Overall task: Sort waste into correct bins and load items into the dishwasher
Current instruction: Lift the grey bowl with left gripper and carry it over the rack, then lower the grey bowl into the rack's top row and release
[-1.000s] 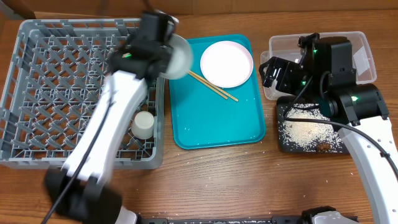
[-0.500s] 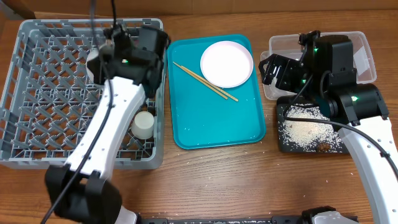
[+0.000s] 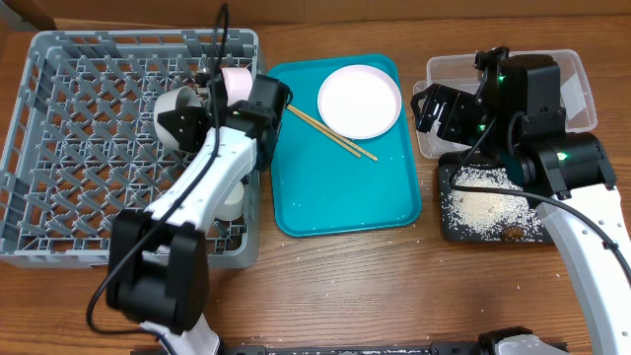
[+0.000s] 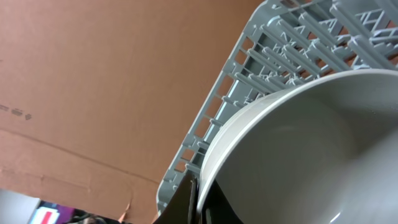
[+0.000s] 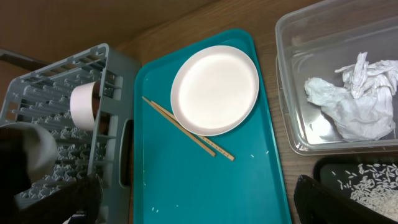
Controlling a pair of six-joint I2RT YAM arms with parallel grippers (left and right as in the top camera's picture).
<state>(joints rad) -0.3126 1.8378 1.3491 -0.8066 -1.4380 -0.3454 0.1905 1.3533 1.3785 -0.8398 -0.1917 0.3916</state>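
Your left gripper point(image 3: 189, 122) is clenched on the rim of a small white round bowl point(image 3: 169, 103); dishwasher loading is in hand.
You hold it tilted, mouth sideways, at the back of the large square grey plastic dish rack point(image 3: 99, 39). Next, lower it into the lattice and let go. The bowl looks clean, glossy, empty. Your right gripper point(image 3: 431, 110) is spread, empty, by the clear rectangular plastic tub point(image 3: 451, 68).

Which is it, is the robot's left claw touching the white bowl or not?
Touching. The left wrist view shows the left gripper pinching the rim of the white bowl, a dark finger on each side, with no gap.
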